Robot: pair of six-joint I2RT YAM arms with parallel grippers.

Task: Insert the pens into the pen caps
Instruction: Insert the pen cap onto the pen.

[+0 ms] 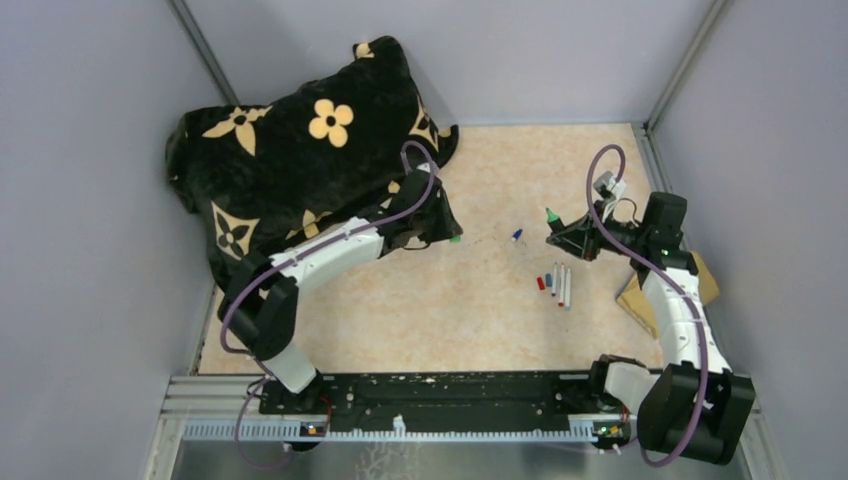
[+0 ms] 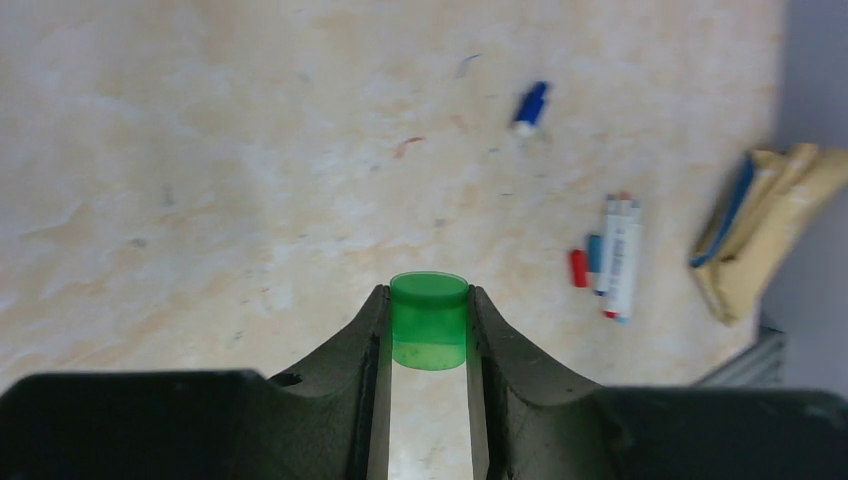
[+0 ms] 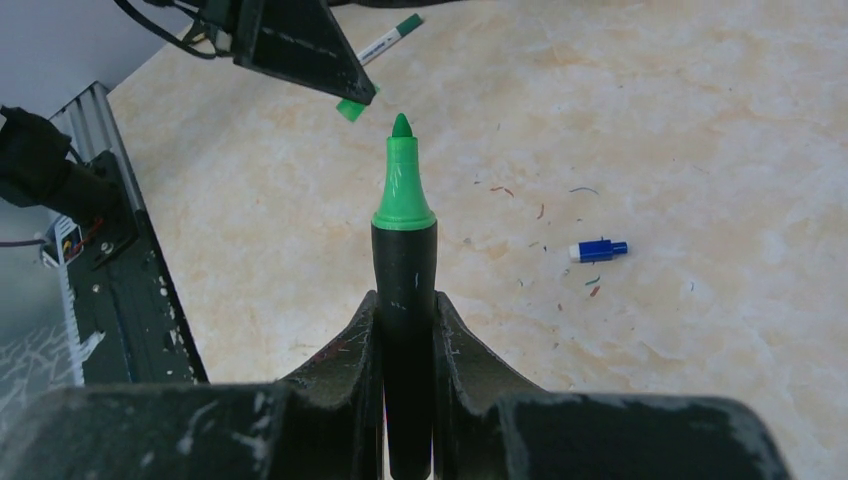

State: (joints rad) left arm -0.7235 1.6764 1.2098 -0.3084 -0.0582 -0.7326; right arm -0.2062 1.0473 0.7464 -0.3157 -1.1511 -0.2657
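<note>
The left gripper is closed narrowly on a short translucent green plastic pen cap. The right gripper clamps a thick black marker pen with a green tip. Both are held over the middle of the table, nearer its far edge, well apart.

Likely faults:
- An off-axis approach would drive the tip against the cap rim.
- Insertion force may slide the pen back through the jaws.
- The cap may pivot, since it is gripped only by its side walls.

Left arm: we see it stretched forward, elbow bent.
Left fingers: pinching a green cap between their tips.
Right arm: we see its wrist turned leftward.
Right fingers: clamped on a black pen jutting past their tips.
</note>
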